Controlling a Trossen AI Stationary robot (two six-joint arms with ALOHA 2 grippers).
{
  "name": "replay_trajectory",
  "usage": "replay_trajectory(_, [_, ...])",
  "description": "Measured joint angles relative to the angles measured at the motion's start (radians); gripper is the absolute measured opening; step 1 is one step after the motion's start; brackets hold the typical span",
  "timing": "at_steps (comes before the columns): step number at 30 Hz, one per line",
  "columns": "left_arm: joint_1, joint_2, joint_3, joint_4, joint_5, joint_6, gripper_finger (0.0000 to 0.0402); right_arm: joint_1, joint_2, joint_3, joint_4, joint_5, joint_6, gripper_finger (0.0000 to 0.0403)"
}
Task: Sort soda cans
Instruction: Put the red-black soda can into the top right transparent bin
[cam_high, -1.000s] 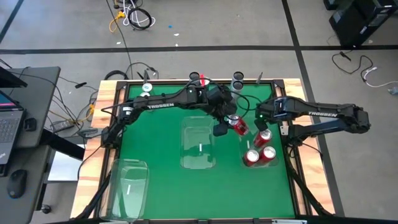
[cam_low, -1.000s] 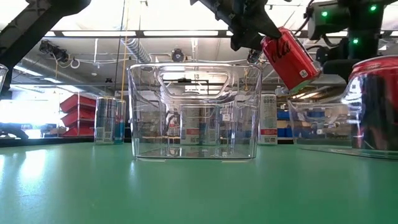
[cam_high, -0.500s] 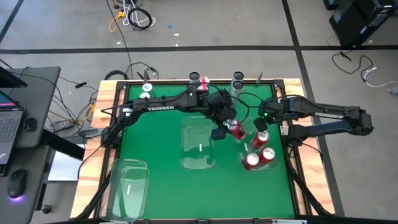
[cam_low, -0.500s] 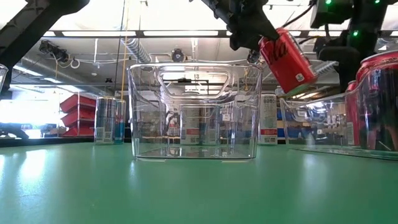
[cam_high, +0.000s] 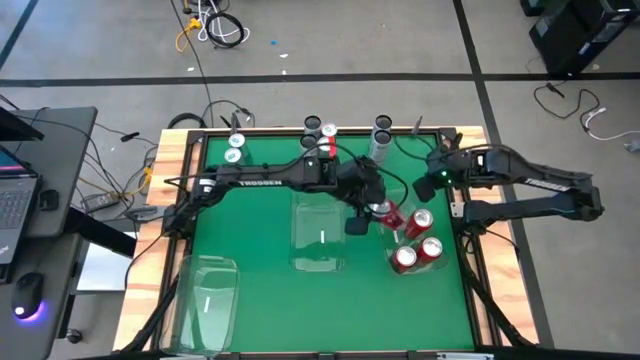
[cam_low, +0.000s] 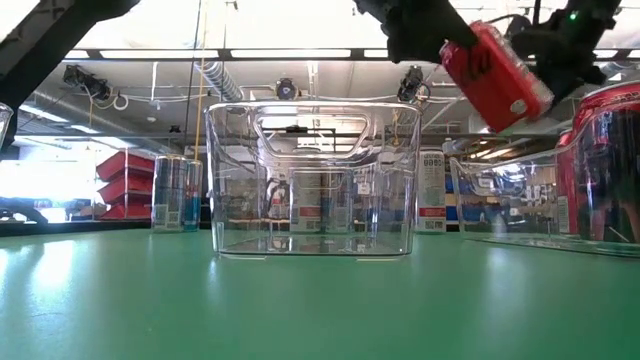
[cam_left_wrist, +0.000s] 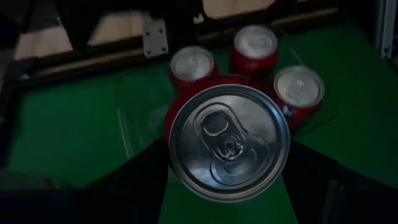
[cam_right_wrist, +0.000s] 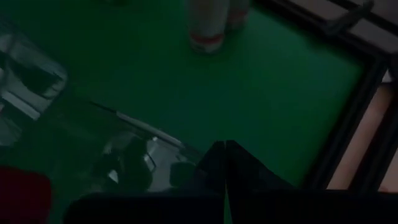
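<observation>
My left gripper (cam_high: 384, 212) is shut on a red soda can (cam_low: 497, 75), held tilted in the air over the right clear bin (cam_high: 437, 262). Three red cans (cam_left_wrist: 255, 42) stand upright in that bin. Several more cans (cam_high: 329, 131) stand on their bases along the table's far edge, some silver. My right gripper (cam_right_wrist: 225, 144) is shut with nothing in it, raised near the table's far right corner above the bin's far end. My left gripper pinches the red can by its side wall (cam_left_wrist: 180, 118) between its two fingers (cam_left_wrist: 140, 180), which lie along the can. The can's silver top (cam_left_wrist: 229, 142) faces the wrist. The fingers slant down from the table's left. The can hangs tilted, clear of the bin.
An empty clear bin (cam_high: 320, 235) stands at the table's middle, and another (cam_high: 208, 300) at the near left corner. Wooden rails (cam_high: 478, 250) frame the green mat. Bare mat lies between the near-left bin and the two others.
My left gripper has carried the red can toward the table's near right, from beside the bin of red cans to over it, rolling a little. My right gripper has risen and tipped back toward the right edge, staying shut.
</observation>
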Motion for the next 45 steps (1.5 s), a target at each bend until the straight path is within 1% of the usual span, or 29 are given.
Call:
replay_trajectory(7, [-0.001,0.051,-0.001,-0.015,0.004,0.001,0.026,0.038,-0.002,0.054,0.035,0.006,-0.049,0.0])
replay_trajectory(10, [-0.001,0.059,0.0,-0.022,0.005,0.0,0.026,0.085,-0.016,0.065,0.091,0.0,-0.073,0.0])
replay_trajectory(12, [-0.001,0.068,0.0,-0.015,0.005,0.0,0.026,0.132,-0.031,0.065,0.144,-0.024,-0.09,0.0])
replay_trajectory(14, [0.0,0.071,0.0,-0.021,0.003,-0.003,0.026,0.196,-0.041,0.065,0.188,-0.044,-0.102,0.0])
replay_trajectory(17, [0.0,0.074,0.0,-0.011,0.008,-0.005,0.026,0.318,-0.061,0.061,0.246,-0.032,-0.102,0.0])
replay_trajectory(21, [0.0,0.077,0.0,-0.012,0.008,-0.014,0.026,0.509,-0.083,0.0,0.308,0.068,-0.077,0.0])
replay_trajectory(24, [0.0,0.077,0.0,-0.013,0.008,-0.026,0.026,0.646,-0.076,-0.072,0.418,0.142,-0.05,0.0])
replay_trajectory(26, [-0.001,0.077,0.0,-0.016,0.009,-0.028,0.026,0.715,-0.05,-0.112,0.522,0.187,-0.057,0.0])
replay_trajectory(28, [-0.001,0.077,0.0,-0.022,0.016,-0.034,0.026,0.761,-0.016,-0.127,0.596,0.233,-0.071,0.0])
replay_trajectory(30, [-0.001,0.077,0.0,-0.023,0.025,-0.053,0.026,0.786,0.026,-0.126,0.646,0.282,-0.076,0.0])
replay_trajectory(34, [-0.001,0.086,0.001,-0.021,0.034,-0.058,0.026,0.79,0.1,-0.127,0.677,0.316,-0.077,0.0])
replay_trajectory(38, [-0.002,0.101,0.002,-0.017,0.05,-0.062,0.026,0.787,0.147,-0.127,0.684,0.352,-0.067,0.0])
replay_trajectory(41, [-0.005,0.109,0.002,-0.013,0.062,-0.064,0.026,0.782,0.166,-0.127,0.687,0.354,-0.058,0.0])
replay_trajectory(45, [-0.008,0.114,0.002,-0.02,0.071,-0.064,0.026,0.771,0.185,-0.127,0.631,0.346,-0.01,0.0])
